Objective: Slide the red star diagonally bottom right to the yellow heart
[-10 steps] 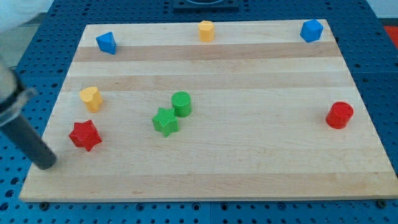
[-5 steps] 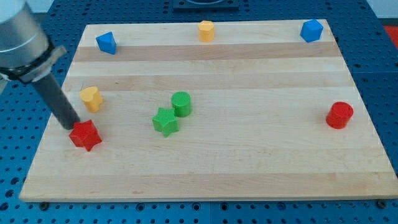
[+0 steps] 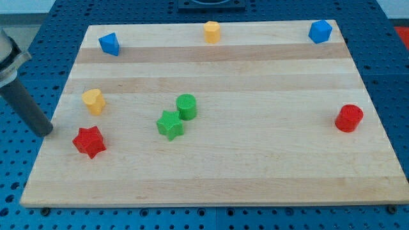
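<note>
The red star [image 3: 88, 141] lies near the view's left edge of the wooden board [image 3: 255, 172]. The yellow heart [image 3: 94, 101] sits just above it, slightly to the right. My tip [image 3: 45, 131] is at the board's left edge, left of the red star and a little higher, apart from it, and below-left of the yellow heart. The dark rod runs up and to the left out of view.
A green star [image 3: 170, 124] and a green cylinder [image 3: 186, 106] touch near the middle. A red cylinder [image 3: 349, 118] is at the right. A blue block [image 3: 109, 43], a yellow block [image 3: 212, 30] and another blue block [image 3: 319, 30] line the top edge.
My tip went from below-left of the red star up to its top-left corner, then back left to the board's edge. The red star shifted very slightly right.
</note>
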`<action>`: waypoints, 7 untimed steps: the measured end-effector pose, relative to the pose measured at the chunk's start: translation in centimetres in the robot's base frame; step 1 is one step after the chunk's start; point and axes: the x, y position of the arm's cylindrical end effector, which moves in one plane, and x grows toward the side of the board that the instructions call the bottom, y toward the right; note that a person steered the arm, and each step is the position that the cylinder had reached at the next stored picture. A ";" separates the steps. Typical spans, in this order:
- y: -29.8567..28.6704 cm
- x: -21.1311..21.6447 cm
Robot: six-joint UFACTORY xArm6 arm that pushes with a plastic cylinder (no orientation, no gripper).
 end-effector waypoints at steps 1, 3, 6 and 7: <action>1.1 0.1; 3.3 0.1; 10.2 0.1; 3.0 -0.3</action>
